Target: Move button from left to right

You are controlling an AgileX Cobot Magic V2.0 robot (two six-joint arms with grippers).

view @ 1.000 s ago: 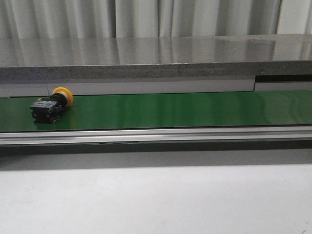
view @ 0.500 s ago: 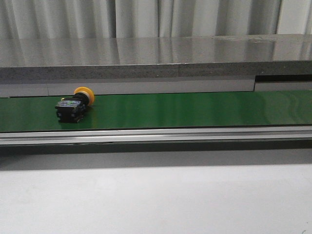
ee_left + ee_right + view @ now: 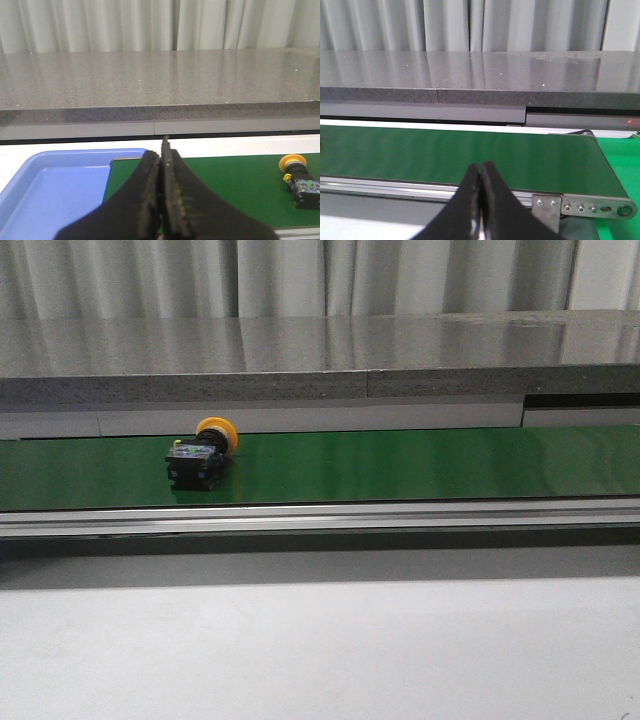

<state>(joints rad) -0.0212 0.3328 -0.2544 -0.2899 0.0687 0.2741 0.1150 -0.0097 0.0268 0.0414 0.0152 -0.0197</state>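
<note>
Front view: button lying on its side on the green belt, in the belt's left part near the far edge, yellow cap toward the grey ledge behind. Left wrist view: left gripper clenched on nothing, fingers pressed together above the belt's end beside a blue tray (button well apart). Right wrist view: right gripper clenched, empty, over the belt's near edge.

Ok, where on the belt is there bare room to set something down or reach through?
The belt is bare from the button rightward to the frame's edge, between the grey ledge behind and the metal rail in front. A shorter bare patch lies left of the button. In the left wrist view, the blue tray looks bare too. Only the button's spot is taken.
</note>
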